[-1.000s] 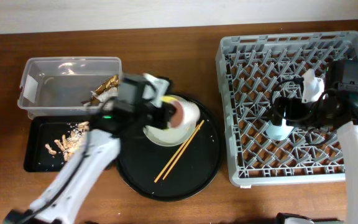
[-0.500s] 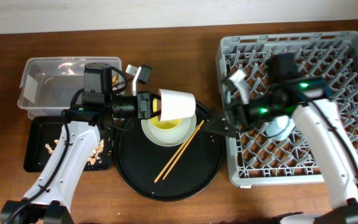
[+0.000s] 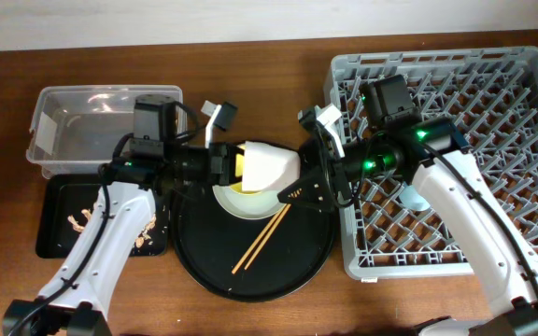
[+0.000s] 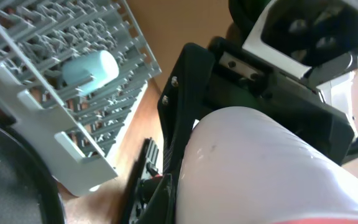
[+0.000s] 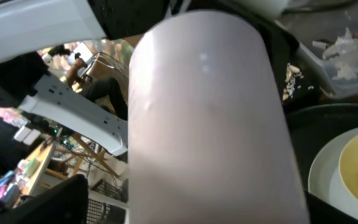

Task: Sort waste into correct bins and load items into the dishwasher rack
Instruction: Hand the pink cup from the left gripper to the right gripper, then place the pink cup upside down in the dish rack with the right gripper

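My left gripper (image 3: pixel 232 163) is shut on the pale pink cup (image 3: pixel 267 166) and holds it on its side above the grey-green plate (image 3: pixel 234 203). The yellow bowl (image 3: pixel 248 187) sits on that plate. My right gripper (image 3: pixel 304 165) is open, with its fingers on either side of the cup's free end. The cup fills the right wrist view (image 5: pixel 204 124) and the left wrist view (image 4: pixel 260 168). The chopsticks (image 3: pixel 265 231) lie on the round black tray (image 3: pixel 250 271). The blue cup (image 3: pixel 420 194) lies in the grey rack (image 3: pixel 493 103); it also shows in the left wrist view (image 4: pixel 91 70).
The clear tub (image 3: pixel 82 121) stands at the back left. In front of it is the shallow black tray (image 3: pixel 54 233) holding food scraps (image 3: pixel 84 219). White napkin pieces (image 5: pixel 345 48) lie in the tub. The gold wrapper is hidden behind my left arm.
My right arm has swung left out of the rack, leaving the blue cup there, and now brackets the pink cup. My left gripper lifted the pink cup off the plate and holds it.
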Robot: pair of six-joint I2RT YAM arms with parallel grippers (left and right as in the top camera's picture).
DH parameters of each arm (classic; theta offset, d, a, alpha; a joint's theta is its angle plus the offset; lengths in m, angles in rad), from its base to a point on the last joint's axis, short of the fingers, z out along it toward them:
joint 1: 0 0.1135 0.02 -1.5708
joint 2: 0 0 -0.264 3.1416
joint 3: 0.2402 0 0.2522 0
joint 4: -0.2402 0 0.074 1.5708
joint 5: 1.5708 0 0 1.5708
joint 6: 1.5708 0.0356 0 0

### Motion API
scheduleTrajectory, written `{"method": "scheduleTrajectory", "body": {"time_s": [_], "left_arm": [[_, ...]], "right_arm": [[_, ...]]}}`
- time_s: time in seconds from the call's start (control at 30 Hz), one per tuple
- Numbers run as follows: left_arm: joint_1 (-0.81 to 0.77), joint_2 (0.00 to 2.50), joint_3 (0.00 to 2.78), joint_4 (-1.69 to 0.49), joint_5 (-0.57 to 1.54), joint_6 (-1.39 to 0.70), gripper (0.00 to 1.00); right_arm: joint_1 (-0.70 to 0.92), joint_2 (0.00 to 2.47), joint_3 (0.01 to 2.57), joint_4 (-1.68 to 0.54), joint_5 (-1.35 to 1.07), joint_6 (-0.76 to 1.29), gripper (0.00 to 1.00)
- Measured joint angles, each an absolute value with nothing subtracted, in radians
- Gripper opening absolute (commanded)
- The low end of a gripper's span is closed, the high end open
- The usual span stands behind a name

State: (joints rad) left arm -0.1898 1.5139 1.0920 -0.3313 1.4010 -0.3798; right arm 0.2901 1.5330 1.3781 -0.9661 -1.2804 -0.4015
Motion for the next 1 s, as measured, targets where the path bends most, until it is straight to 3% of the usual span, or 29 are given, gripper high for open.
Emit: {"method": "scheduleTrajectory", "body": {"time_s": [0.23, 0.5, 0.8, 0.93, 1.0], "left_arm": [[-0.196, 1.514, 1.092, -0.33, 1.416, -0.387, 0.0], [-0.196, 1.514, 1.092, -0.329, 1.418, -0.387, 0.0], [-0.196, 1.514, 1.092, -0.327, 1.422, -0.379, 0.01], [-0.196, 1.514, 1.092, -0.328, 1.407, -0.378, 0.51], [-0.196, 1.514, 1.092, -0.331, 1.382, -0.39, 0.6]], "right_arm": [[0.29, 1.538, 1.378, -0.933, -1.284, -0.402, 0.73], [0.29, 1.54, 1.378, -0.87, -1.285, -0.404, 0.73], [0.289, 1.54, 1.378, -0.852, -1.284, -0.387, 0.51], [0.291, 1.54, 1.378, -0.855, -1.245, -0.373, 0.5], [0.299, 1.54, 1.378, -0.883, -1.154, -0.348, 0.49]]}}
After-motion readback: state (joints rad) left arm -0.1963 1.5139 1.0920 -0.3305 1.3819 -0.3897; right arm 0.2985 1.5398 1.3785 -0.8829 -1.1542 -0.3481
